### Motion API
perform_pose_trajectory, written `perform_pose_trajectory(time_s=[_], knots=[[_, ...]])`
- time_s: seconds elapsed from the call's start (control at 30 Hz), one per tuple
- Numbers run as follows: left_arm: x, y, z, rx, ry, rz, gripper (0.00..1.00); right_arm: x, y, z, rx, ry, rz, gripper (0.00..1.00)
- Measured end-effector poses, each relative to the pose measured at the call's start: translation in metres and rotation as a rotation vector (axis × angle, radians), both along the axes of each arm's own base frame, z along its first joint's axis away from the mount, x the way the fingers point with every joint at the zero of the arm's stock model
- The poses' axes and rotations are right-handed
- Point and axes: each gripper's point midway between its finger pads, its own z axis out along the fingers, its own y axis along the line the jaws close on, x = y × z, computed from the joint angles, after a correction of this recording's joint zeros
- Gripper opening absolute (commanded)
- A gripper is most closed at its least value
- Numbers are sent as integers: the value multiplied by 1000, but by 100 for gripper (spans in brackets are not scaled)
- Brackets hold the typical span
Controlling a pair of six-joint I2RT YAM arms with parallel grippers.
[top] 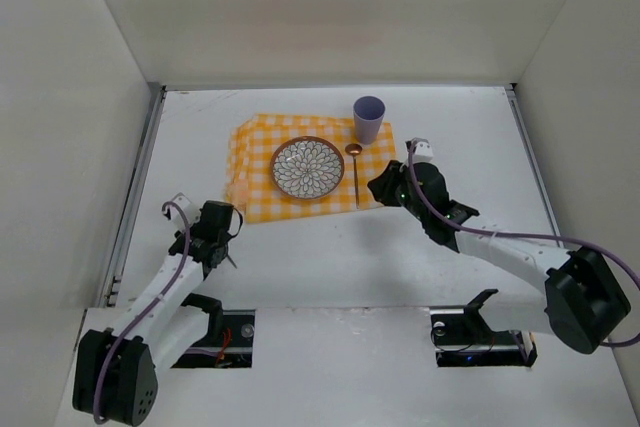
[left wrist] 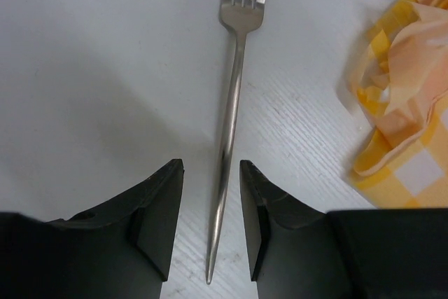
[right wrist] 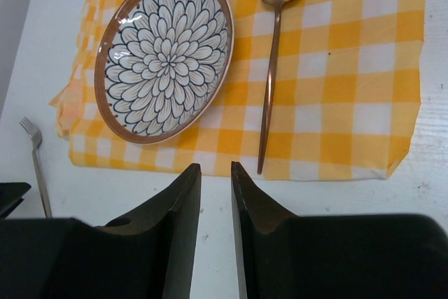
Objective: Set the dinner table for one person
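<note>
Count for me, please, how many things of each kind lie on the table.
Cloth: 1
Plate: 1
Cup: 1
Spoon: 1
Fork: 1
Total: 5

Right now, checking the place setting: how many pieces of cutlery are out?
2: copper spoon on the cloth beside the plate; silver fork on bare table inside the open left claw.

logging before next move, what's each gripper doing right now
left gripper: open, jaws either side of the fork handle, not clamped.
right gripper: open by a narrow gap, holding nothing.
</note>
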Motion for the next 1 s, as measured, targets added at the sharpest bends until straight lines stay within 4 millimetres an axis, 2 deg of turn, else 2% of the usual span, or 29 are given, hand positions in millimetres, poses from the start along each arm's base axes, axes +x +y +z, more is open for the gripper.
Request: perform_pose_trajectory(time_s=[0.23, 0.4, 0.6, 0.77, 0.87, 1.0], knots=[[15, 2, -11, -35, -6, 9, 32, 0, 1, -3, -2, 6, 6, 34], [15, -1, -23, -43, 21, -15, 27, 0, 1, -3, -1, 6, 6, 35], [18, 1, -24, -38, 28, -16, 7, 0, 1, -3, -1, 6, 5, 40], [13, -1, -23, -37, 42, -44, 1, 4, -8, -6, -4, 10, -21, 42], [12, -9, -8, -21, 29, -104, 1, 5, -14, -11, -9, 19, -35, 43], [37, -37, 40, 31, -55, -249, 2, 5, -14, -13, -10, 24, -37, 42]])
